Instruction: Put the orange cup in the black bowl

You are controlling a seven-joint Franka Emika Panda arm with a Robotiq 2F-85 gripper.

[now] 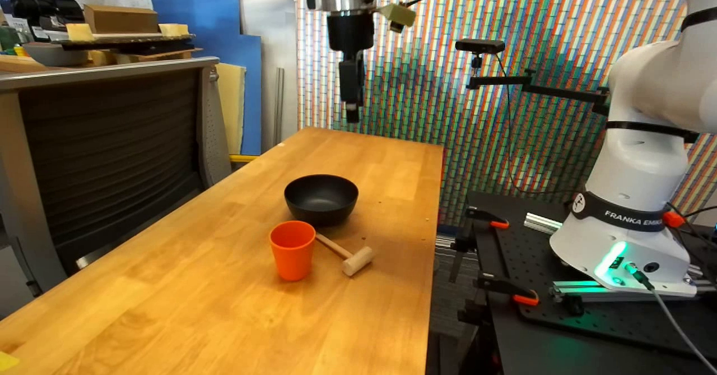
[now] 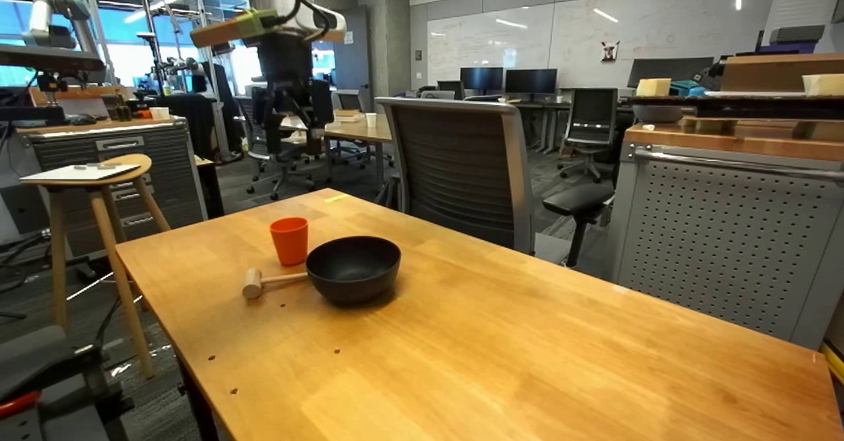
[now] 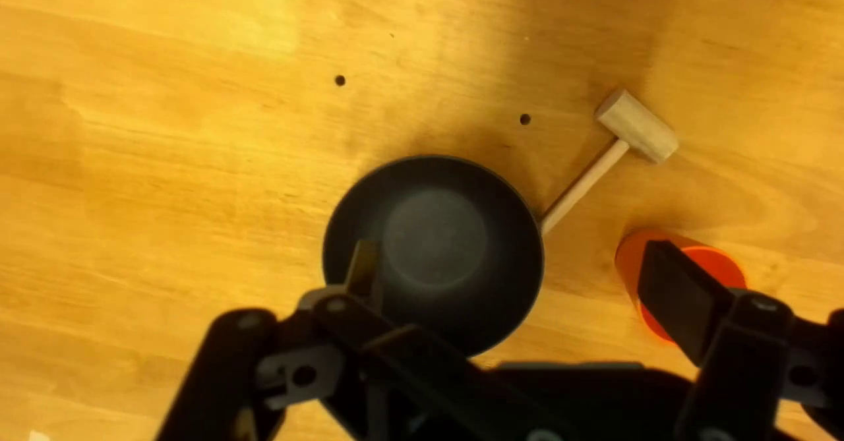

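The orange cup (image 1: 293,251) stands upright on the wooden table, with nothing in it that I can see. It also shows in an exterior view (image 2: 290,242) and, partly hidden by a finger, in the wrist view (image 3: 717,268). The black bowl (image 1: 321,198) stands upright beside the cup, apart from it. It shows in an exterior view (image 2: 353,269) and in the wrist view (image 3: 435,236), where it looks empty. My gripper (image 1: 352,111) is high above the table, pointing down. In the wrist view my gripper (image 3: 513,256) has its fingers wide apart, with nothing between them.
A wooden mallet (image 1: 358,260) lies beside the cup, its handle end at the bowl's rim in the wrist view (image 3: 636,126). A chair (image 2: 458,171) stands along a long edge of the table (image 1: 224,296). A camera on an arm (image 1: 480,46) stands behind.
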